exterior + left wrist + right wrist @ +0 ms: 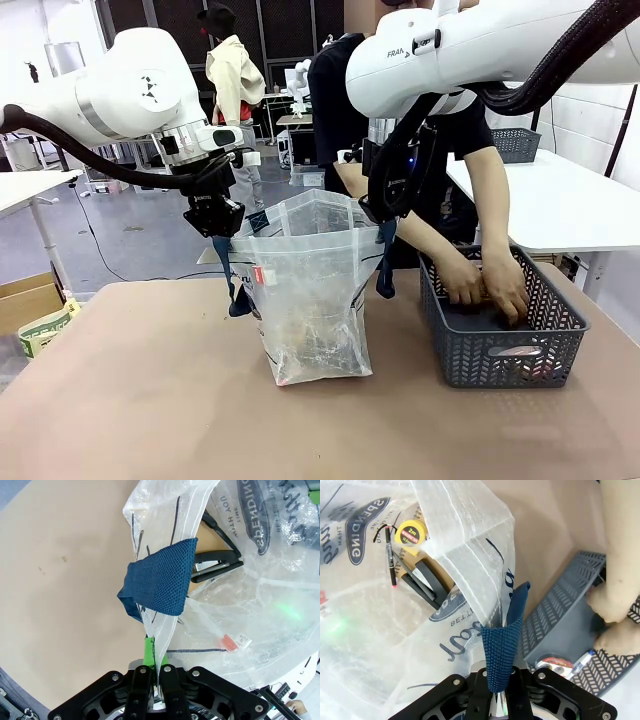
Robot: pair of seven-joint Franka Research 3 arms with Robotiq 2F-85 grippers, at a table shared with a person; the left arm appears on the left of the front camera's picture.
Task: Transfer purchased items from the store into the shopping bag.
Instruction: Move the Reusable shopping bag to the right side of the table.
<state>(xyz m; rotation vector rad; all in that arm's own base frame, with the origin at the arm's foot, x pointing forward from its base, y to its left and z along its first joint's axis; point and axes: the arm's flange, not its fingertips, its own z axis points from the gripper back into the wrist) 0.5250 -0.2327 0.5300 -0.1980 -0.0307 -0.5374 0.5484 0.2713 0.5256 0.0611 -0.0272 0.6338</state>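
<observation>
Here, shopping bag (315, 290) pinched between both fingers (148, 652).

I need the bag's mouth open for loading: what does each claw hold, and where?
Both hold the shopping bag: the left claw pinches its translucent plastic rim; the right claw clamps a navy strap handle.

Shopping bag (315, 290): thin translucent white plastic film, crinkled, soft sheen, stitched seams. Strap handles (162, 582): navy woven cloth webbing, coarse, matt. Store basket (470, 352): dark grey moulded plastic, matt, open lattice walls. Worktop (140, 400): tan, smooth, matt, few small scuffs; possibly laminate, hard to tell. Left end effector (157, 650): black matt body, bright metal screw heads, green pads (149, 650) rubbery-looking. Arm shells (140, 85): white glossy plastic. Tape measure (410, 532) inside bag: yellow glossy plastic case.
</observation>
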